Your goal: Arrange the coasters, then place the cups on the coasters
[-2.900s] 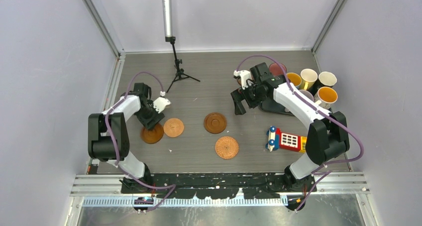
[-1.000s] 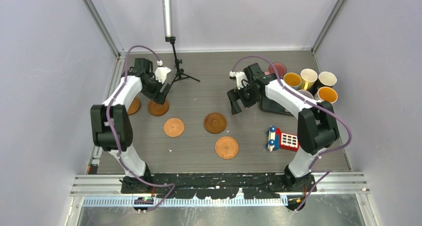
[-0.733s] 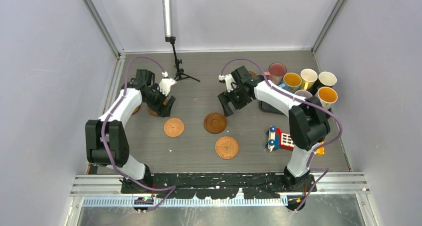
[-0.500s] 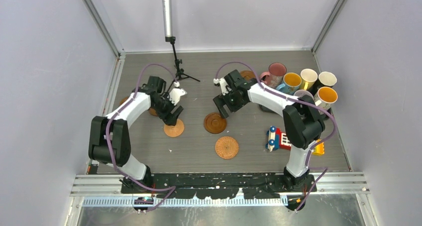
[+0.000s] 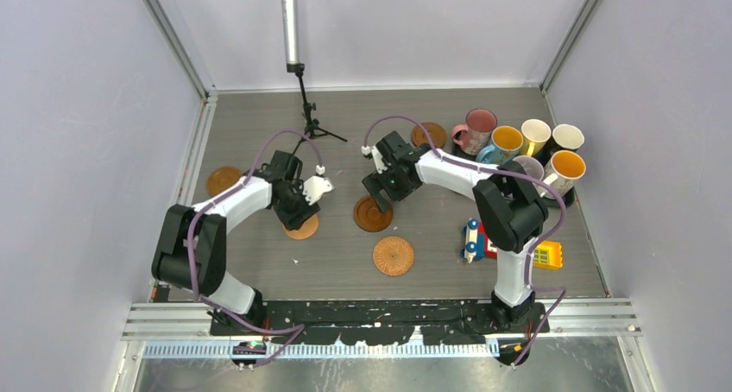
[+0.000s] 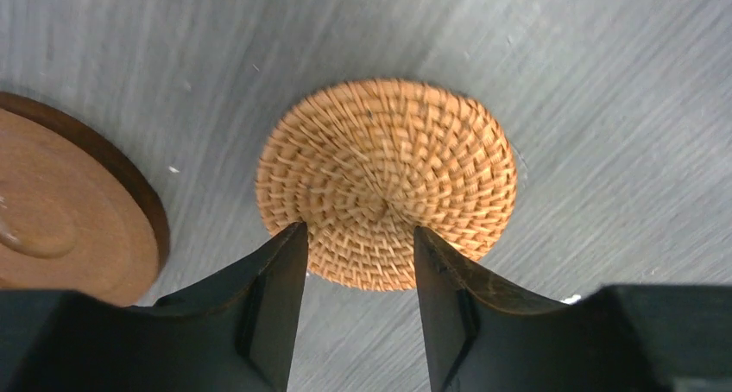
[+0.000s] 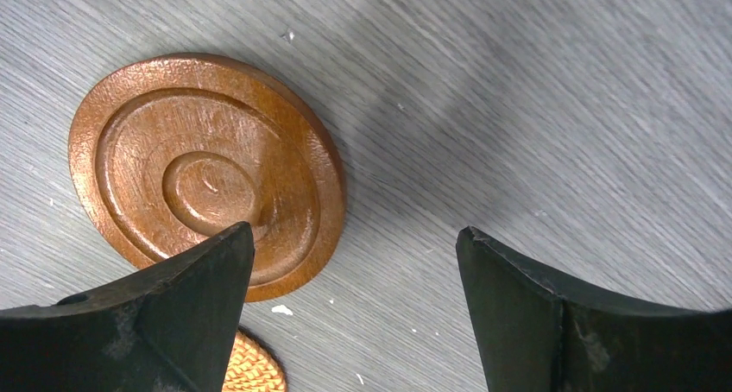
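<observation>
woven coaster [image 6: 384, 180]: flat on the tabletop [image 5: 345, 275], left of centre; we see its near rim between the left jaws.
left jaws: part open, the gap narrower than the coaster, tips at its rim; whether they touch it we cannot tell.
ringed coaster [image 7: 207, 172]: centre of the tabletop, right of the woven coaster, apart from it.
right jaws: wide; one tip over the ringed coaster's edge, the other over bare tabletop.
second woven coaster [image 5: 393, 256]: nearer the bases.
left coaster [image 5: 224, 180]: far left.
far coaster [image 5: 428, 135]: beside the pink mug [image 5: 480, 124].
mugs [image 5: 506, 140]: we count six, upright, clustered far right.
</observation>
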